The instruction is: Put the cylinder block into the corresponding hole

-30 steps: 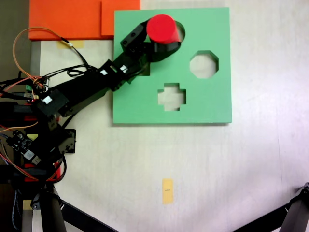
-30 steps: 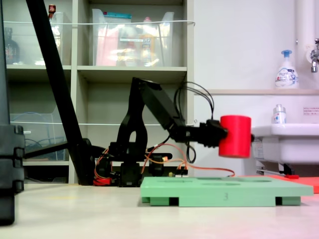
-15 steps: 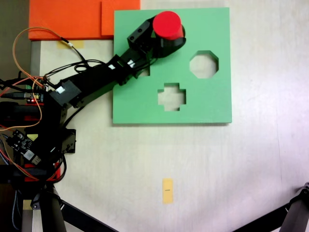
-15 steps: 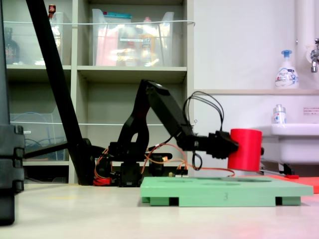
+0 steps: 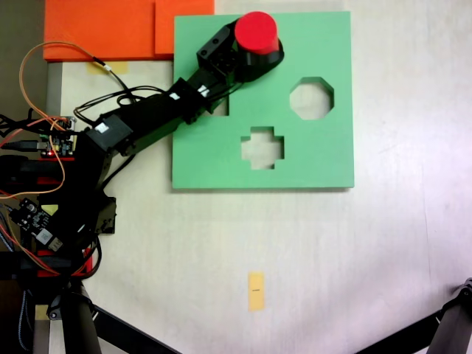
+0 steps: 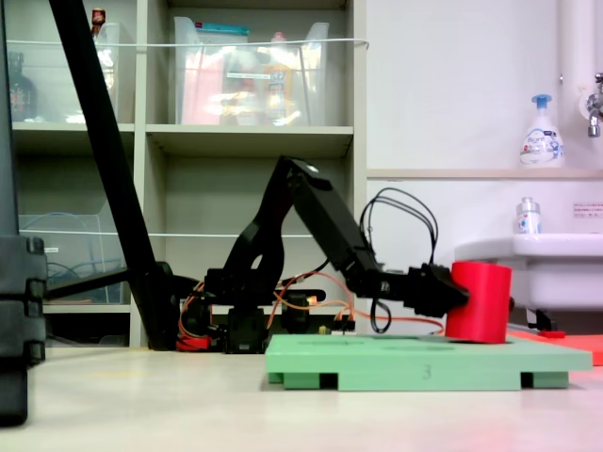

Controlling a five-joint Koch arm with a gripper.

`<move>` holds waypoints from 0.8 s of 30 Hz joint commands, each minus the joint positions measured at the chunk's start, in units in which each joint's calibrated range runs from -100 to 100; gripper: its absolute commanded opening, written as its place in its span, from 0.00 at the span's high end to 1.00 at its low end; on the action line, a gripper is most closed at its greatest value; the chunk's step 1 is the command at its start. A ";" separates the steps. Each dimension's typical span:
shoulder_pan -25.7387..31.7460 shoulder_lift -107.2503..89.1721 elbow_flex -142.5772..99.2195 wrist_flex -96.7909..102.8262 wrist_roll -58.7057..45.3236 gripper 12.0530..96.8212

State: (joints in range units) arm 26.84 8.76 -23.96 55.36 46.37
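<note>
Lowered since the earlier frames, the black Koch arm now reaches further out over the square green foam board (image 5: 310, 158), and the short bright red foam cylinder block (image 5: 257, 32) that hung clear above the board a second ago now has its base down at the board's top face in the side-on fixed view (image 6: 478, 301).

By my judgement the task is nearly done: the block stands upright over the spot where the circular cut-out lay, and what remains is to seat it fully and let go. Most of its height stands above the board, so it does not look pushed home.

The gripper (image 5: 251, 55) is closed around the block's side.

From above, the block hides the round hole entirely, while the octagonal cut-out (image 5: 311, 99) and the cross-shaped cut-out (image 5: 262, 147) lie open. Only the side-on view shows height; whether the base has entered the hole I cannot tell.
</note>
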 commanded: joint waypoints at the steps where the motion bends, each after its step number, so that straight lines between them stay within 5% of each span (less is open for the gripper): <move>1: 0.34 0.18 3.62 1.98 0.29 0.82; 20: -0.20 7.45 7.81 2.46 0.93 0.80; 24: -0.34 7.59 7.01 3.81 0.98 0.60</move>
State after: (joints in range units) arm 26.69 17.37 -20.33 55.36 47.25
